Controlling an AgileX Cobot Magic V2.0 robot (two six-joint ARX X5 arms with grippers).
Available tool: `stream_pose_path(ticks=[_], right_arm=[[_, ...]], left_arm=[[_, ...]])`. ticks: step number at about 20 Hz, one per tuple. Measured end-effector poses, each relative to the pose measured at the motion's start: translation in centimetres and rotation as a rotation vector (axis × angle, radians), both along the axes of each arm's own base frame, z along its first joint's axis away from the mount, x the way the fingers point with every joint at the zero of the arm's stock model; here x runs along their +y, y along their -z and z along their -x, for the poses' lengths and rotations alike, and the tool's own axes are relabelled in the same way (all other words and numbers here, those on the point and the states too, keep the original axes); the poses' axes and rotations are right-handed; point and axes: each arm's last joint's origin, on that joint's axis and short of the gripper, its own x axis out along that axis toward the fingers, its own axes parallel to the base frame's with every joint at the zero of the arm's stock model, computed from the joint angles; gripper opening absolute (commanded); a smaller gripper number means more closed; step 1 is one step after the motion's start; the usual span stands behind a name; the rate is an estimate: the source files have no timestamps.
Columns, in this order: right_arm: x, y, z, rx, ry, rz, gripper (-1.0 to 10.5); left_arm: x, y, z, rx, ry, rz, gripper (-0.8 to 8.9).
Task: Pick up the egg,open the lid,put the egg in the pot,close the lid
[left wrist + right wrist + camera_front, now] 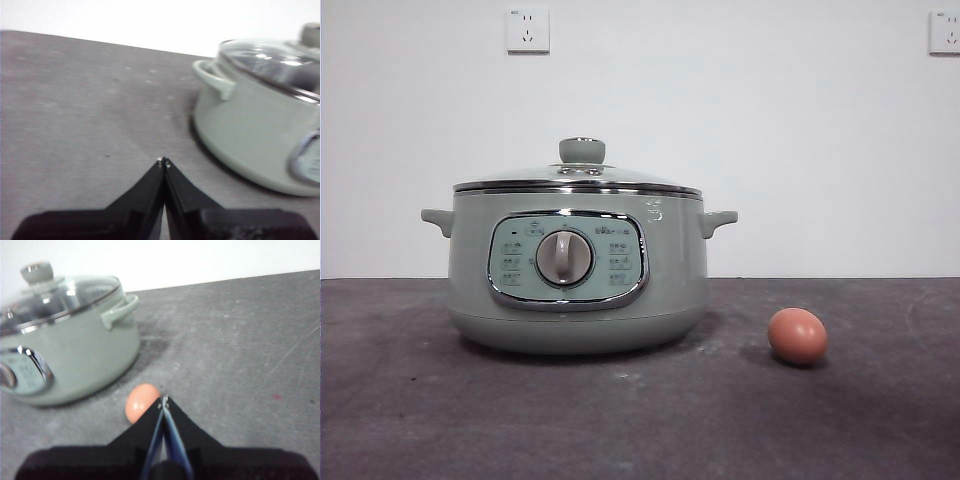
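The sage-green pot stands on the dark table with its glass lid seated on top, knob upright. The brown-orange egg lies on the table to the pot's right, apart from it. In the right wrist view my right gripper is shut with nothing in it, hovering just beside the egg, with the pot and lid beyond. My left gripper is shut and empty over bare table, a short way from the pot and its side handle. Neither arm shows in the front view.
A grey textured table runs to a white wall with two sockets. The pot's small side handles stick out on both sides. Open tabletop lies in front of the pot and around the egg.
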Motion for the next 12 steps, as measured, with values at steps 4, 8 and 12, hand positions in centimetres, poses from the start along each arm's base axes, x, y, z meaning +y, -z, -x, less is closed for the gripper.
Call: stream_pose_path(ticks=[4, 8, 12], right_arm=[[0.0, -0.3, 0.0, 0.027, 0.013, -0.101, -0.1], [0.0, -1.6, 0.1, 0.051, 0.021, -0.183, -0.1], [0.0, -3.4, 0.1, 0.075, 0.025, -0.203, -0.1]], left_arm=[[-0.2, -0.2, 0.0, -0.002, 0.044, 0.08, -0.07], [-0.3, -1.7, 0.4, -0.011, 0.086, 0.134, -0.07], [-0.4, -4.2, 1.2, -0.027, 0.098, 0.142, -0.07]])
